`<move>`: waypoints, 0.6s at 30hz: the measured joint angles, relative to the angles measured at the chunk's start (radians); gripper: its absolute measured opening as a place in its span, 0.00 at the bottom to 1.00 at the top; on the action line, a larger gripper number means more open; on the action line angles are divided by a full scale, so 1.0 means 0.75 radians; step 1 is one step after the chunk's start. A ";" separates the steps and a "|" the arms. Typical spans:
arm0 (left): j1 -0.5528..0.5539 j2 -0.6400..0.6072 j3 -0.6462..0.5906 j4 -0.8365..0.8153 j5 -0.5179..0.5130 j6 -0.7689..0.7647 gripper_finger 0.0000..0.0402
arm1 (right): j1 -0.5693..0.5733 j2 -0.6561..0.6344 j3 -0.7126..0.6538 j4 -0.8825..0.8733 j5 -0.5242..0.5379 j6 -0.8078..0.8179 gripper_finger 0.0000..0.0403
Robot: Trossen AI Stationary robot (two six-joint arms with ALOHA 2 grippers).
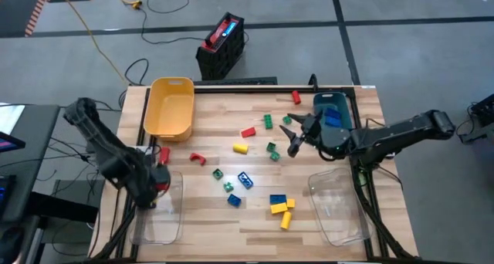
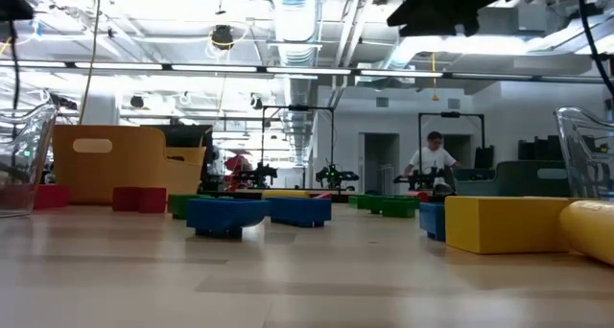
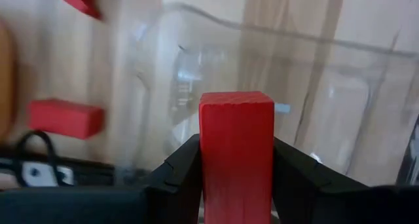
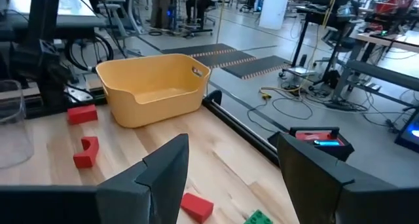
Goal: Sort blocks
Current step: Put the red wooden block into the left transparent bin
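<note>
My left gripper (image 1: 160, 179) is shut on a red block (image 3: 236, 129) and hangs above the clear bin (image 1: 158, 214) at the table's near left. My right gripper (image 1: 297, 134) stands open and roughly level above the table's middle right, pointing toward the left edge, with nothing between its fingers (image 4: 167, 175). Loose blocks lie flat on the wood: a red one (image 1: 247, 131), a yellow one (image 1: 240, 148), a green one (image 1: 272, 150), a blue one (image 1: 245, 179) and several more. Two red blocks (image 1: 164, 154) (image 1: 198, 157) lie near the left gripper. My left gripper pinches the red block by two opposite sides (image 3: 208, 168) between its two fingers. The fingers come from above, pointing steeply down. The block's free end sticks out past the fingertips, lifted clear over the clear bin's far rim (image 3: 262, 37).
A yellow bin (image 1: 170, 106) stands at the far left. A teal bin (image 1: 332, 113) holding blue blocks is at the far right, behind the right gripper. A second clear bin (image 1: 340, 206) is at the near right. A black and red crate (image 1: 222, 44) sits on the floor beyond the table.
</note>
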 joint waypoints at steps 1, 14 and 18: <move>-0.036 0.019 -0.014 0.016 0.003 -0.037 0.33 | 0.016 0.015 0.000 0.005 0.024 0.002 0.62; -0.149 0.453 -0.094 0.176 0.124 0.049 0.34 | 0.145 0.090 0.000 0.218 0.081 -0.098 0.62; -0.149 0.530 -0.094 0.221 0.106 0.098 0.34 | 0.167 0.090 0.000 0.216 0.080 -0.101 0.62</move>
